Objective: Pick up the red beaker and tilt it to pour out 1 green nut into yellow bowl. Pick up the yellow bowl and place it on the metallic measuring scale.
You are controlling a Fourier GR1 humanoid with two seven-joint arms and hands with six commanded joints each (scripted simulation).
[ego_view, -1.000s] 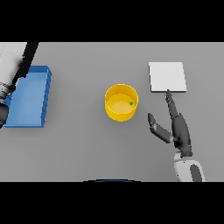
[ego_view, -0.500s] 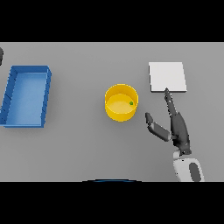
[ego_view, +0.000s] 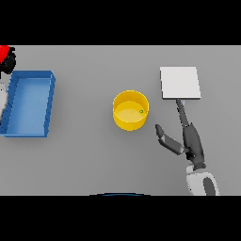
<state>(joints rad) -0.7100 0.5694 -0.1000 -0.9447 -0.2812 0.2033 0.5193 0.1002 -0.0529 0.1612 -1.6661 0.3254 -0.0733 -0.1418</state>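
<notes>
— What sort of place is this?
— A bare lab bench, it seems: a plain grey counter (ego_view: 94, 160) carrying a flat square metallic measuring scale (ego_view: 180, 83), a blue rectangular plastic tray (ego_view: 29, 103) and a round yellow bowl (ego_view: 130, 110).

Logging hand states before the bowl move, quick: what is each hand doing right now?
Left hand: at the far left edge, on the red beaker; its grip cannot be told.
Right hand: open, holding nothing.
</notes>
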